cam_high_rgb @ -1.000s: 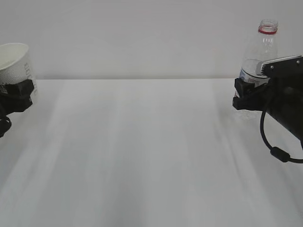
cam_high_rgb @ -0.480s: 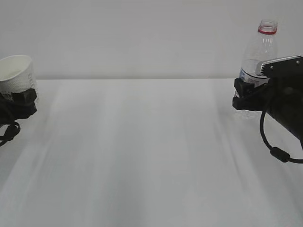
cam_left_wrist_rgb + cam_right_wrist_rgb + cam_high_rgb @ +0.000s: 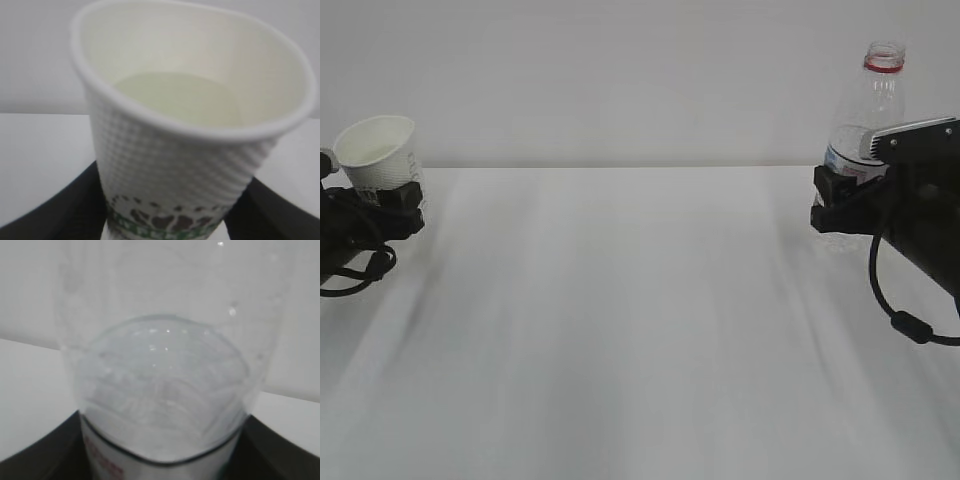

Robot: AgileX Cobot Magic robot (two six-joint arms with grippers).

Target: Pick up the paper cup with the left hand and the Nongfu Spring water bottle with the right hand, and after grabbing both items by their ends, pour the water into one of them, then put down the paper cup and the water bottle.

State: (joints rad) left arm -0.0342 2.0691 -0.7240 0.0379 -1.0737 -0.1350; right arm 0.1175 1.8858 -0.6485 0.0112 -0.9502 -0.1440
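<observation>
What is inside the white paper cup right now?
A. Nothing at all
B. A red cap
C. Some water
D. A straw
C: the left wrist view looks into the paper cup and shows the water, a faintly yellowish pool, over its bottom.

Clear water bottle (image 3: 165,385) upright, black claw (image 3: 165,460) fingers flanking its base

A plain white table (image 3: 640,330) fills the exterior view.
</observation>
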